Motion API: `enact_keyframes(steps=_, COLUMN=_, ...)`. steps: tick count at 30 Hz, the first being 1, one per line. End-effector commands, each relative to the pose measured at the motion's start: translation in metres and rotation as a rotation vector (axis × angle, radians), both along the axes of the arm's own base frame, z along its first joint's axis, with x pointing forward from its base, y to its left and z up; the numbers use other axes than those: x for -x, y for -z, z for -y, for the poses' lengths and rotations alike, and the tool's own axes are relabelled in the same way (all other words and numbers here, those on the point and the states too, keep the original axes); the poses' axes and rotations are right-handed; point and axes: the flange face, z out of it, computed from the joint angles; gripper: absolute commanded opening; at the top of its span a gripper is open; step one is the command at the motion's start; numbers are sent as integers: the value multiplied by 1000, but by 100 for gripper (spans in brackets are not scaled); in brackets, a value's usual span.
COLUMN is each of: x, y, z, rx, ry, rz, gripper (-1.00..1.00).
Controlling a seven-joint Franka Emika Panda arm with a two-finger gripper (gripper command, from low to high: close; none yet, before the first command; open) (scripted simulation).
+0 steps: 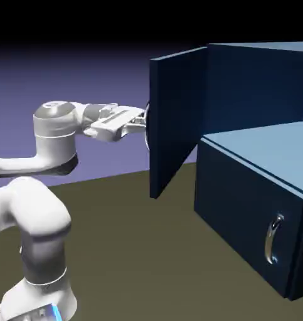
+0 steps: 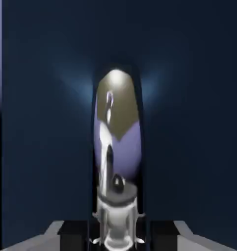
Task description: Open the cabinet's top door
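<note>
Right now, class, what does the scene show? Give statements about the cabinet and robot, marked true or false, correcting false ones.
1. The top door stands open. True.
2. The end effector is clear of every handle. False: the end effector is closed on the top door's silver handle.
3. The lower door also stands open. False: the lower door is shut.
4. The lower handle is curved. True.

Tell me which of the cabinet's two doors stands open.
The top door, swung out with the hand at its handle; the lower door lies flush with the cabinet.
</note>
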Motion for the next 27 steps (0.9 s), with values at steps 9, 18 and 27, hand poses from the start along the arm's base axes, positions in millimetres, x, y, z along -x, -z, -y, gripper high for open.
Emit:
enact_keyframes(steps=9, x=29, y=0, z=-64, rx=-1, ry=139, rz=0, gripper=-100)
enact_keyframes(steps=18, x=53, y=0, z=-154, rx=-1, ry=329, rz=0, gripper=-100)
enact_keyframes(steps=27, x=60, y=0, z=-245, rx=-1, ry=512, rz=0, gripper=-100)
